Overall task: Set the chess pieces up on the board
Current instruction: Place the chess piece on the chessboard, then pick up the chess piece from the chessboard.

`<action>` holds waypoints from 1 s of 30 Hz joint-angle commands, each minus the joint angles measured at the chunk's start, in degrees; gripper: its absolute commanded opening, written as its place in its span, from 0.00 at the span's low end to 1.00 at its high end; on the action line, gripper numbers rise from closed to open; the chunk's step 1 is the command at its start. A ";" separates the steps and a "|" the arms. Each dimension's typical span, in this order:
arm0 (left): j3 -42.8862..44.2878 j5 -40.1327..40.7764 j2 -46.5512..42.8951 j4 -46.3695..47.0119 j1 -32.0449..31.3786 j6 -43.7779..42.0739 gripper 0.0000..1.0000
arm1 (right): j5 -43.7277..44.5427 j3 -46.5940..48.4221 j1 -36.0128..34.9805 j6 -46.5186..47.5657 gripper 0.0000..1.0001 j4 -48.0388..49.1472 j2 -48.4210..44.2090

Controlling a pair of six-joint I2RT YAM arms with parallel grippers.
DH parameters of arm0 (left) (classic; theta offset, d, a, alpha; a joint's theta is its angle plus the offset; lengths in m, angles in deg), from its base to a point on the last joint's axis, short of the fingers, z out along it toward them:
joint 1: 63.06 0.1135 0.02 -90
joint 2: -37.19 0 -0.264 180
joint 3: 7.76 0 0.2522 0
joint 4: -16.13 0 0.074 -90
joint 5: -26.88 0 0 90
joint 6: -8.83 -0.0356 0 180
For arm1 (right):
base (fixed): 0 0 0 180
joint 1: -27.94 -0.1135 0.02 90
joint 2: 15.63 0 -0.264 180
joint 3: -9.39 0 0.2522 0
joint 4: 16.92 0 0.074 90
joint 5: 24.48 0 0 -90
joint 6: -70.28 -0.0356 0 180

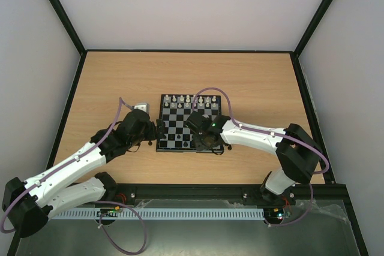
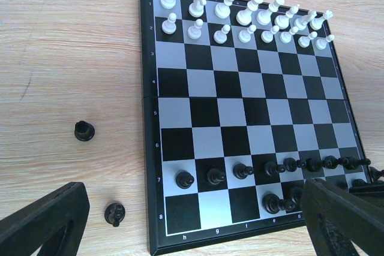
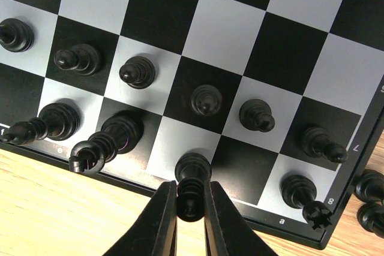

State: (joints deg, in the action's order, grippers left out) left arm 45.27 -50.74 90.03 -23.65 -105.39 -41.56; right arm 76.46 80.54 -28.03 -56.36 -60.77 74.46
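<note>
Jaws of the right gripper [image 3: 189, 203] clamp a small black chess piece [image 3: 192, 171] in the near-edge row of the checkered black-and-grey board [image 3: 228, 28], with one vacant square beside it. The left gripper [image 2: 192, 205] jaws stand wide apart.

From above, the right arm [image 1: 249, 134] covers the 5 o'clock corner of the board [image 1: 173, 126]; the white pieces [image 1: 189, 101] are too small to identify. Right wrist view: two black pieces [image 3: 369, 186] cropped at 4 o'clock.
</note>
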 commanded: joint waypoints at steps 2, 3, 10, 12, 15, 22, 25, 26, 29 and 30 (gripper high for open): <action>-0.82 0.01 -0.64 0.25 0.31 0.34 1.00 | 0.41 0.53 -0.42 -0.03 0.11 -0.62 1.30; -0.83 0.01 -0.72 0.22 0.31 0.30 1.00 | 0.40 0.61 -0.40 0.01 0.11 -0.38 1.27; -0.96 -0.08 -0.98 0.09 0.31 0.39 1.00 | 0.98 0.63 -0.37 -0.05 0.11 0.43 1.66; -0.92 -0.08 -1.03 0.01 0.31 0.37 1.00 | 1.21 0.64 -0.39 -0.14 0.12 0.50 1.87; -0.93 -0.09 -1.12 -0.18 0.31 0.37 0.99 | 1.12 0.72 -0.41 -0.18 0.22 0.37 1.58; -1.00 0.10 -1.66 -0.22 0.31 0.51 0.99 | 0.31 2.57 -0.37 0.07 0.34 -1.47 -0.71; -1.02 0.10 -1.67 -0.26 0.31 0.48 1.00 | -0.34 3.75 -0.55 0.03 0.34 -2.17 -1.53; -0.97 0.10 -1.61 -0.26 0.31 0.46 0.99 | -0.22 4.28 -0.69 0.74 0.34 -2.43 -1.69; -0.99 0.10 -1.68 -0.25 0.31 0.47 0.99 | 0.09 6.05 -1.29 2.11 0.34 -3.48 -1.40; -0.98 0.10 -1.69 -0.20 0.31 0.46 0.99 | 0.17 6.73 -1.52 2.29 0.34 -3.75 -0.95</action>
State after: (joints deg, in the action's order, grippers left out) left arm 45.14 -50.71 89.02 -23.65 -105.39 -41.49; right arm 76.33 84.06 -28.42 -55.64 -60.24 74.30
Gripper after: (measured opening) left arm 0.995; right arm 0.342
